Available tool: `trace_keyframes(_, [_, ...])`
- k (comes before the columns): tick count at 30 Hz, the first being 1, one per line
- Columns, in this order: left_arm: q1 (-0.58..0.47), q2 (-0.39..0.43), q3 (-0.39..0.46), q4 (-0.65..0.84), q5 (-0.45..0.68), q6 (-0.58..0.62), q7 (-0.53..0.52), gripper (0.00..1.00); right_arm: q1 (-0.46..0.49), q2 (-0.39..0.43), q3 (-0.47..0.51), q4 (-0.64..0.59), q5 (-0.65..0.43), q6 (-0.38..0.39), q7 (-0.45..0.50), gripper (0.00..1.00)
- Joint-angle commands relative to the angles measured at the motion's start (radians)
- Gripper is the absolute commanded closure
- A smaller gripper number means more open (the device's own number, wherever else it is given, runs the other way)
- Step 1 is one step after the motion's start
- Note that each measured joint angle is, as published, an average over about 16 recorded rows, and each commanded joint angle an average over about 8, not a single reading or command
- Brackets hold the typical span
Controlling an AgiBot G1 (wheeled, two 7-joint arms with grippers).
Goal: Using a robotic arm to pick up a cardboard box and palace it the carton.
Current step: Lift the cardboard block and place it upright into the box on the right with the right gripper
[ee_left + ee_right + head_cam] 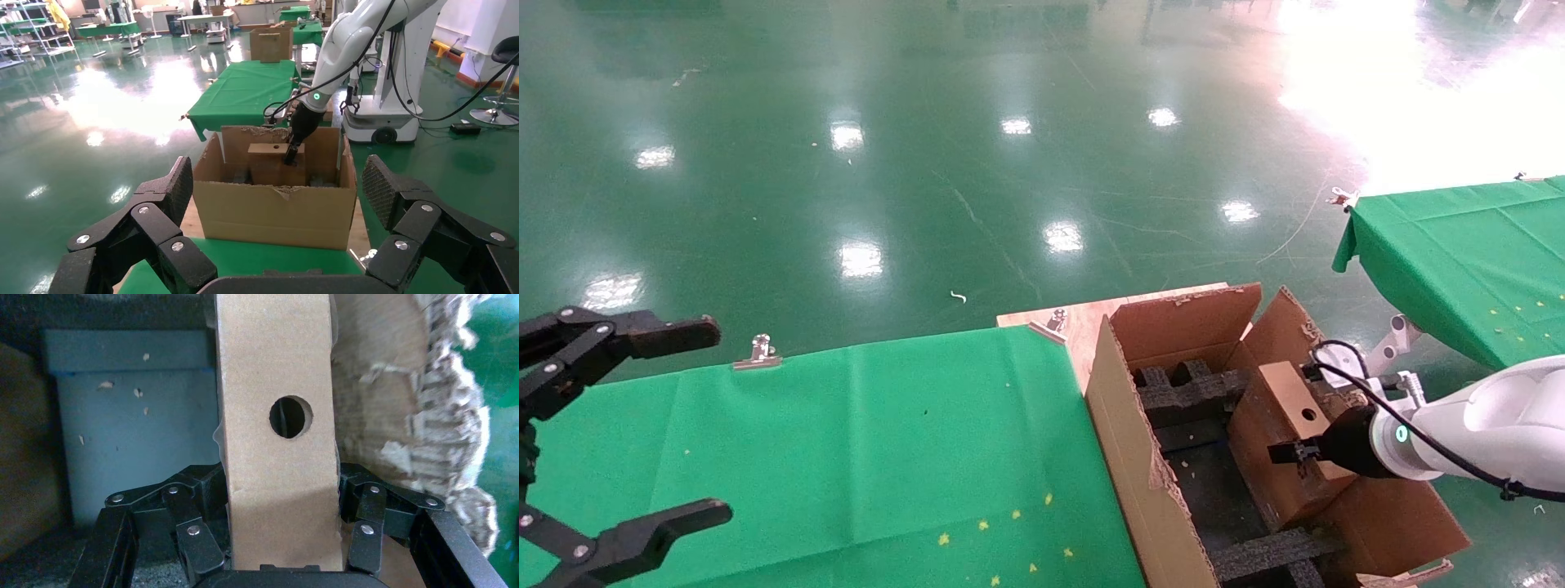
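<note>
The carton (1122, 425) stands open at the right end of my table, with ragged flaps and black foam inserts (1189, 388) inside. The cardboard box (1275, 457), oblong with a round hole in its top face, stands inside the carton on its right side. My right gripper (1295, 453), on the white robotic arm (1500, 408), is shut on the box from the right. In the right wrist view its fingers (202, 539) press both sides of the box (275, 373). My left gripper (715, 420) is open and empty at the far left. Its wrist view shows the carton (275, 211) and box (269, 168).
A green cloth (846, 457) covers my table, held by metal clips (758, 351), with a bare wooden edge (1083, 322) beside the carton. A second green-covered table (1467, 253) stands to the right. A shiny green floor lies beyond.
</note>
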Motion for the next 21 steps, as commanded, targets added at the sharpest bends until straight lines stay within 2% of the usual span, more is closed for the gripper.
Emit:
trace_keyframes(1, [0.0, 0.0, 0.0, 0.0, 0.0, 0.0, 0.0, 0.0, -0.008, -0.005, -0.003, -0.004, 0.001, 0.002, 0.0, 1.0])
trace_keyframes(19, [0.0, 0.0, 0.001, 0.0, 0.0, 0.0, 0.0, 0.0, -0.083, -0.057, -0.026, -0.104, 0.1, 0.032, -0.074, 1.0])
trace_keyframes(20, [0.0, 0.0, 0.001, 0.0, 0.0, 0.0, 0.0, 0.0, -0.084, -0.059, -0.026, -0.108, 0.106, 0.034, -0.079, 0.97])
trace_keyframes(21, [0.0, 0.0, 0.001, 0.0, 0.0, 0.0, 0.0, 0.0, -0.085, -0.06, -0.026, -0.111, 0.111, 0.035, -0.083, 0.85])
